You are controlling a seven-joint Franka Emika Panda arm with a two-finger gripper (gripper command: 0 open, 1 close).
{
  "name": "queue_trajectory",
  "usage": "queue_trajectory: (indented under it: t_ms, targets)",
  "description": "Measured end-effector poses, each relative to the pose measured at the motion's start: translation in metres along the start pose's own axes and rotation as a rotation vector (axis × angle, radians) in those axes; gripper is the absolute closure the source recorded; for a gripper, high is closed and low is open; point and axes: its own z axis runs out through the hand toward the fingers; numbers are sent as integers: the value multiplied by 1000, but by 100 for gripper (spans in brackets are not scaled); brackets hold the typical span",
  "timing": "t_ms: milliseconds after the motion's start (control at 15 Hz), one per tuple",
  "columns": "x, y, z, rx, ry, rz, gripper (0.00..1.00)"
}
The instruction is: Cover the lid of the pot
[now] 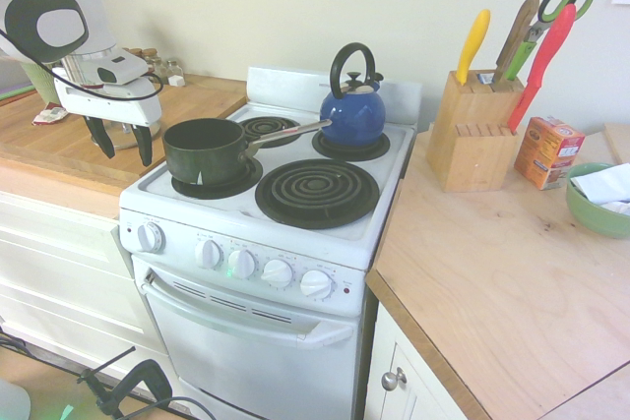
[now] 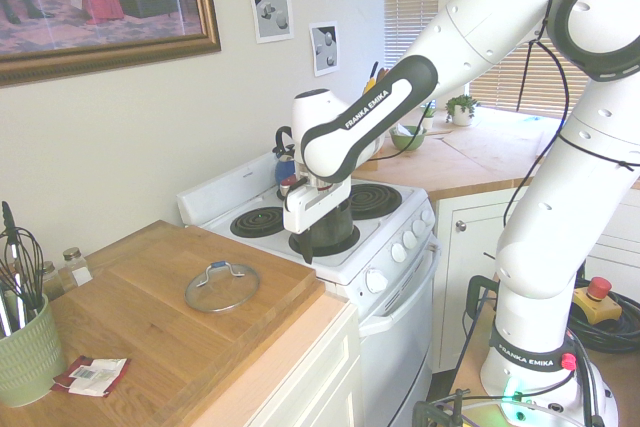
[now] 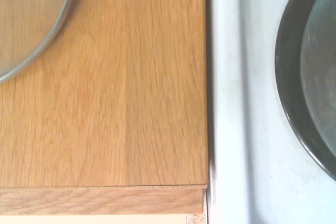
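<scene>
Indoors, a kitchen: a white stove (image 1: 295,213) stands between two wooden counters. On the stove's front burner nearest the arm sits the pot (image 1: 209,150), uncovered, a blue kettle (image 1: 352,105) behind it. The lid (image 2: 222,285) lies flat on the wooden counter (image 2: 150,317) beside the stove, apart from the pot. The gripper (image 1: 121,141) hangs over that counter's edge near the stove, fingers spread, holding nothing.

Dark green-black pot (image 1: 205,150), blue kettle (image 1: 352,113), white stove (image 1: 285,272)
</scene>
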Motion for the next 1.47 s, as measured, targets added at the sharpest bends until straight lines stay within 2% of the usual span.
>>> queue_trajectory:
  t_ms: [267, 467, 733, 933, 1067, 1467]
  targets:
    - [3, -14, -19, 24, 26, -8, 0]
    - [-2, -54, -61, 49, 71, -62, 0]
    - [-3, -127, -77, 45, 73, -197, 0]
    - [-5, -181, -69, 14, 72, -358, 0]
    - [-6, -201, -59, -12, 64, -451, 0]
    - [0, -220, -8, -78, 6, -561, 0]
